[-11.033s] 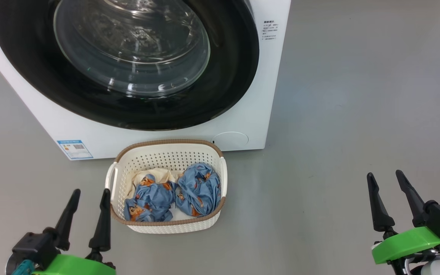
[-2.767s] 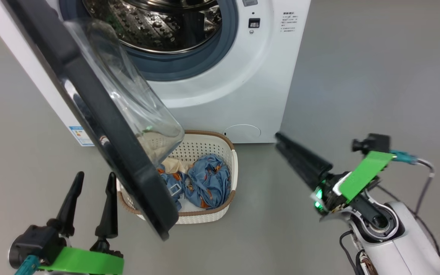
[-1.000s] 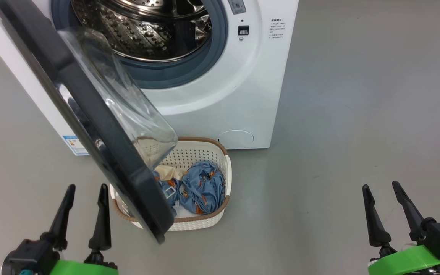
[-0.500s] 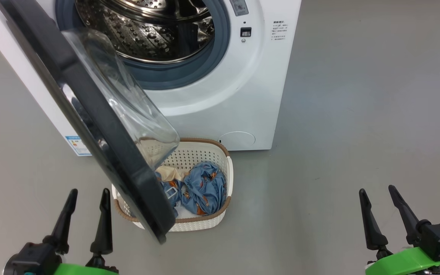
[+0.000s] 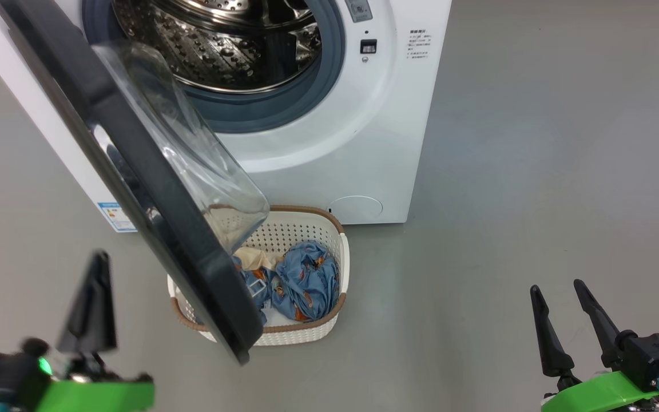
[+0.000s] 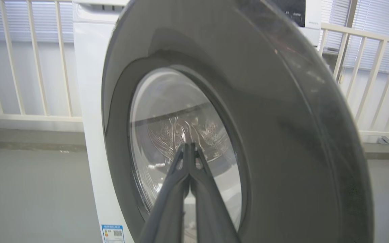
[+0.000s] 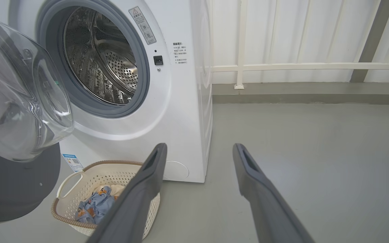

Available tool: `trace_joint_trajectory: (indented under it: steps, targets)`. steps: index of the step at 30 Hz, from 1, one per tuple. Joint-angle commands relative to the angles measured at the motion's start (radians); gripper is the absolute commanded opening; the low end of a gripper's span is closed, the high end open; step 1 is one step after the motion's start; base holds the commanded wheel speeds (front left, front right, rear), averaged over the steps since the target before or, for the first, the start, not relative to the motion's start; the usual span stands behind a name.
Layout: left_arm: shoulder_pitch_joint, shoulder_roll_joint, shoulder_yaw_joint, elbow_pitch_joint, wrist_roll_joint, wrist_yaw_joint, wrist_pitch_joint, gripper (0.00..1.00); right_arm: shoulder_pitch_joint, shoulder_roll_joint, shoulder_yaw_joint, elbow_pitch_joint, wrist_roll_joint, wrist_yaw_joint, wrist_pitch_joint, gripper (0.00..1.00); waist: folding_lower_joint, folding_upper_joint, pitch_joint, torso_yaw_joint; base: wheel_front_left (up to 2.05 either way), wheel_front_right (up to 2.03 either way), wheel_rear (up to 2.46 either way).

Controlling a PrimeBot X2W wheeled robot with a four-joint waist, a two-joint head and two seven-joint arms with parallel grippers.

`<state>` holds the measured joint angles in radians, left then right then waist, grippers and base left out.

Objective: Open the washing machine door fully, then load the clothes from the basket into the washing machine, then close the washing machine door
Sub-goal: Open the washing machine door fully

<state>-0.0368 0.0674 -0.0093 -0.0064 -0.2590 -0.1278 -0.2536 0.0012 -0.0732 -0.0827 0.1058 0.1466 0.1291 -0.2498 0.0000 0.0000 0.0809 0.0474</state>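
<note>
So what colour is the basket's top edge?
Brown, with a woven look, around the cream-white basket. The head view shows it best.

Since half a second ago we note the left gripper, lower left of frame, has closed its fingers together and turned, blurred. The washing machine door, shut at first, now hangs swung out. The right gripper has drifted slightly left.

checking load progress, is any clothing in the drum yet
No, the steel drum looks bare; the clothes lie in the basket.
</note>
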Motion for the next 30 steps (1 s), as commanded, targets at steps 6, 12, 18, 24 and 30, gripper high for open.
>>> trace_joint_trajectory:
  steps: [6, 12, 18, 24, 30]
  targets:
    - [-0.128, 0.030, 0.082, -0.260, 0.044, -0.003, -0.008, 0.00, -0.022, -0.007, 0.020, -0.016, 0.001, 0.002, -0.012, 1.00, 0.0000, 0.0000, 0.000, 0.001, 0.00, 0.00, 0.00]
    - [-0.189, 0.050, -0.032, -0.438, 0.051, -0.003, -0.008, 0.00, -0.022, -0.005, 0.017, -0.012, 0.001, 0.002, -0.012, 1.00, 0.0000, 0.0000, 0.002, 0.000, 0.00, 0.00, 0.00]
    - [-0.208, 0.054, -0.244, -0.480, 0.056, -0.003, -0.008, 0.00, -0.026, -0.002, 0.023, -0.007, -0.002, 0.002, -0.012, 1.00, 0.0000, 0.0000, 0.010, 0.000, 0.00, 0.00, 0.00]
    - [-0.208, 0.045, -0.406, -0.442, 0.045, -0.003, -0.008, 0.00, -0.034, 0.000, 0.022, -0.001, -0.005, 0.002, -0.012, 1.00, 0.0000, 0.0000, 0.016, 0.001, 0.00, 0.00, 0.00]
    - [-0.181, 0.039, -0.499, -0.381, 0.038, -0.003, -0.008, 0.00, -0.038, -0.003, 0.019, 0.003, -0.005, 0.002, -0.012, 1.00, 0.0000, 0.0000, 0.026, 0.003, 0.00, 0.00, 0.00]
